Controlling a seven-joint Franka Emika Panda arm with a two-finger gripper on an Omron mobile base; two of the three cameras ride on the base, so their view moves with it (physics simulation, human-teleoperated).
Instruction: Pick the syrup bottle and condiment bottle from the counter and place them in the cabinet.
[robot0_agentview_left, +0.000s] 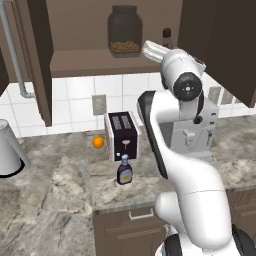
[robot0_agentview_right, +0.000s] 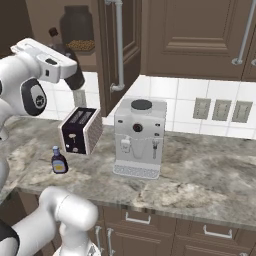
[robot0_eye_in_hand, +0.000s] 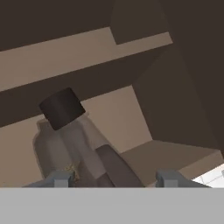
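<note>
Low on the near counter (robot0_agentview_left: 60, 200) stood the condiment bottle (robot0_agentview_left: 124, 171), just before the toaster (robot0_agentview_left: 121, 134). Farther up, the gripper (robot0_eye_in_hand: 114, 178) reached into the cabinet (robot0_agentview_left: 80, 62), jaws partly apart around the syrup bottle (robot0_eye_in_hand: 111, 168) beside a jar (robot0_agentview_left: 125, 31); grip unclear.

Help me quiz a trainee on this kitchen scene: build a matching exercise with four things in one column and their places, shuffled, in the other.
Things:
1. condiment bottle
2. big glass jar
3. orange
4. coffee machine

Places:
A. on the counter, right of the toaster in the right base view
B. on the cabinet shelf
C. on the counter in front of the toaster
D. on the counter, left of the toaster in the left base view

Pairs: 1-C, 2-B, 3-D, 4-A
</note>
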